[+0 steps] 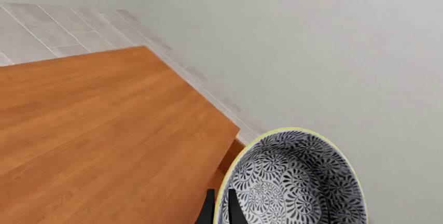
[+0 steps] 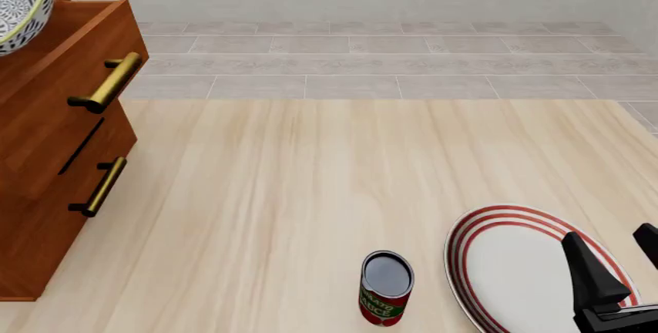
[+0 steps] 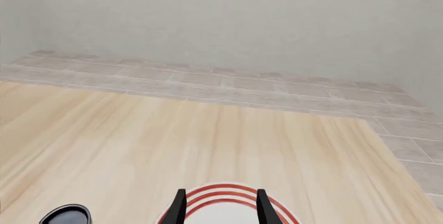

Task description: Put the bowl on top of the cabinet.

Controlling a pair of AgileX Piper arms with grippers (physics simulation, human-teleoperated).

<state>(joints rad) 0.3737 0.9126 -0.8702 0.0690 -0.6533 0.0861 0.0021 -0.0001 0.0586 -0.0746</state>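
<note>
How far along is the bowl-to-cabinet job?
Done: the bowl is picked up, off the table, gripped at its rim by the left tool. In hand: it is carried over the cabinet, tilted above the top panel, not resting on it. Left: lower it flat onto the top and release. The right tool hangs open over the plate.

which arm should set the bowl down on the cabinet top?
Left. Its gripper pinches the bowl by the rim at the cabinet top; the right gripper hangs open over the plate.
</note>
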